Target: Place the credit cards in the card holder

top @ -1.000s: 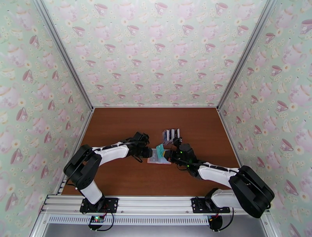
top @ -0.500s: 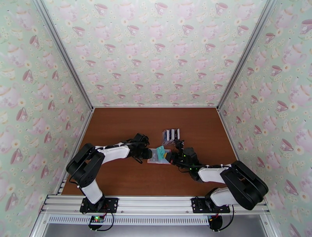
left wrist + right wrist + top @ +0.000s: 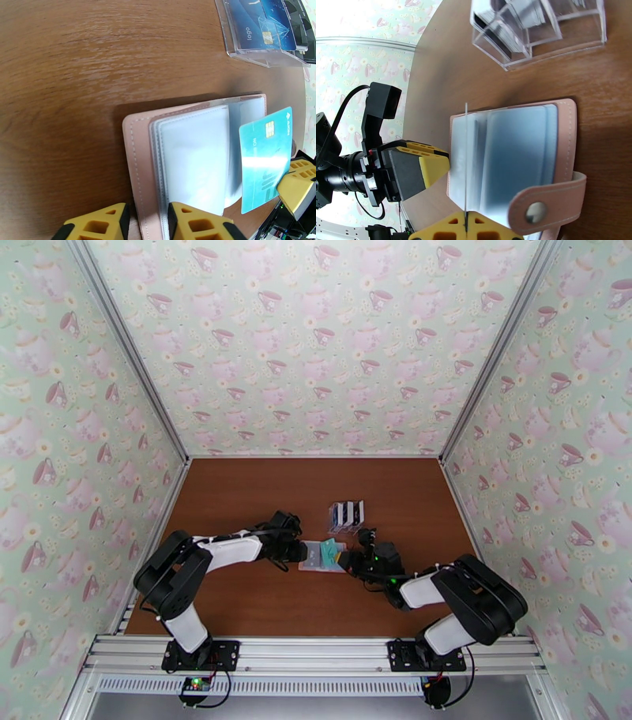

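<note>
Bench point(image 3: 237, 500): I see brown wood, with everything gathered near the middle between my two arms.
Clear rack point(image 3: 268, 59) point(image 3: 553, 51): it stands just beyond the wallet and apart from it. The credit cards point(image 3: 260, 27) point(image 3: 346, 512) stand upright inside, a blue one at the front and dark ones behind.
Card holder point(image 3: 132, 158) point(image 3: 568, 138) point(image 3: 314, 565): the pink wallet lies open and flat, pale sleeves up, snap tab flopped out towards my right arm.
Left claw point(image 3: 146, 225) point(image 3: 422, 169) point(image 3: 304, 552): the jaws are partly apart at the wallet's left edge. I cannot tell whether they pinch it.
Right claw point(image 3: 466, 227) point(image 3: 345, 560): clenched on the teal credit card.
Teal credit card point(image 3: 262, 158) point(image 3: 466, 158) point(image 3: 329, 553): held on edge over the open sleeves, chip end away from the claw. I cannot tell whether it has entered a pocket.
</note>
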Robot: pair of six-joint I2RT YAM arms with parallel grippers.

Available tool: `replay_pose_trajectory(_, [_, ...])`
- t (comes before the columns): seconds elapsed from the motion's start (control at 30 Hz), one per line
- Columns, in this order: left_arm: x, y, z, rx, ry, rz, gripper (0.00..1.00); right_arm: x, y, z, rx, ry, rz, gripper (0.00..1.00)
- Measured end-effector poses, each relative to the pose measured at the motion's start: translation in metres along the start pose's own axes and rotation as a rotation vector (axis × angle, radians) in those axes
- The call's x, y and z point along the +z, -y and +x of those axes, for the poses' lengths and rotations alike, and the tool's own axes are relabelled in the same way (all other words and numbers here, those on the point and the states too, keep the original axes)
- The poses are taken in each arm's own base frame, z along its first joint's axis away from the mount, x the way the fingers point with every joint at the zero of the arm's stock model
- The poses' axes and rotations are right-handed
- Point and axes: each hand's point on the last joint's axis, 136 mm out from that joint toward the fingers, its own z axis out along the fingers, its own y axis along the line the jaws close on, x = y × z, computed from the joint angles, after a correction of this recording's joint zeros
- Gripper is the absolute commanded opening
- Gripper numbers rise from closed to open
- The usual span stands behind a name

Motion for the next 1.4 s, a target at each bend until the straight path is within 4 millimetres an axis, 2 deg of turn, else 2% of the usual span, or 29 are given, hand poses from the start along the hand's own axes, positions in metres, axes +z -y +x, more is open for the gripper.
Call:
replay_pose_trajectory(0.67, [0.001, 0.001, -0.001, -0.005, 0.008, 0.006, 0.32, 0.006, 0.011, 0.003, 0.042, 0.0, -0.019, 0.0])
replay_pose_trajectory(0.97, [0.001, 0.001, -0.001, -0.003, 0.011, 0.009, 0.32, 0.002, 0.016, 0.0, 0.059, 0.016, -0.027, 0.0])
replay_pose_trajectory(1.23, [0.001, 0.001, -0.001, -0.005, 0.013, 0.01, 0.32, 0.005, 0.019, 0.006, 0.073, -0.012, -0.041, 0.0])
replay_pose_trajectory(1.4, [0.002, 0.0, 0.0, -0.011, 0.015, 0.008, 0.25, 0.008, 0.018, 0.008, 0.086, -0.018, -0.073, 0.0])
